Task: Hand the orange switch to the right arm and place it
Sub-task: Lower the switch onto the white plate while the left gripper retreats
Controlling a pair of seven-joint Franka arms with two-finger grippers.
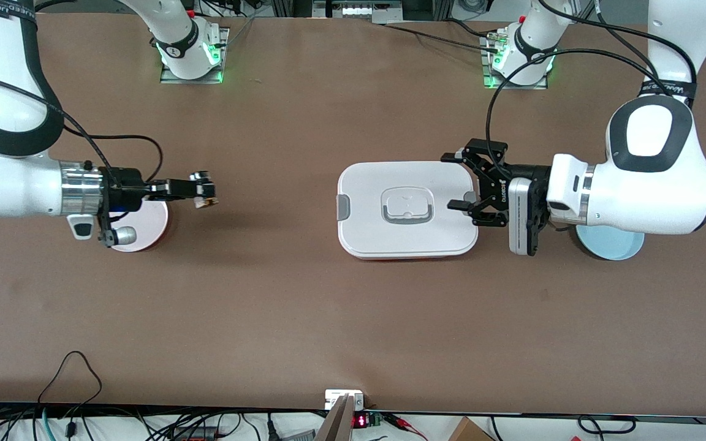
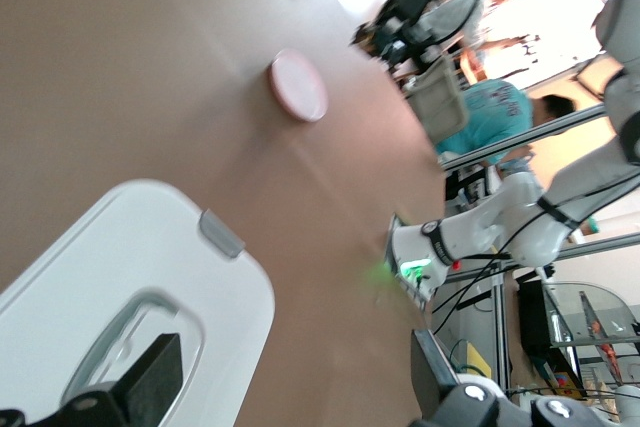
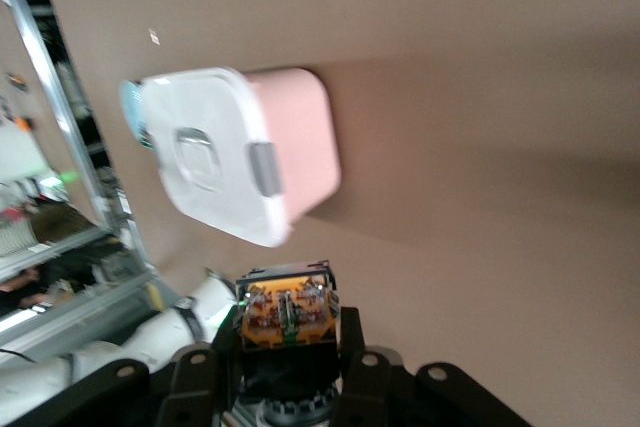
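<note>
While the right hand [image 1: 204,191] hangs in the air over bare surface [image 1: 267,294] just beside a pink dish [image 1: 144,226], its slim fingers are closed on the orange switch [image 1: 206,199]. In the right wrist view the switch [image 3: 287,312] sits squarely between the fingers, its orange and yellowish underside facing the camera. So the handover looks done, and the placing step is in hand.

Left hand [image 1: 464,184]: wide black claw, fingers spread fully apart, holding nothing. It hovers over the edge of a white lidded box [image 1: 408,208] near the middle of the surface, with a pale blue dish [image 1: 616,245] partly hidden under that arm's wrist. That arm appears to be drawing back.

The box shows a pink body under its white lid in the right wrist view [image 3: 290,147], with grey latches at the ends. It lies well apart from the right hand.

Judgement on the next move: the right arm needs to bring the switch down onto its resting spot. The pink dish right beside the hand seems the likely target, though I cannot be sure of that. It calls for a short shift over the dish, a gentle descent, then opening the fingers only once the switch is seated, since it is small and could roll or tip.
</note>
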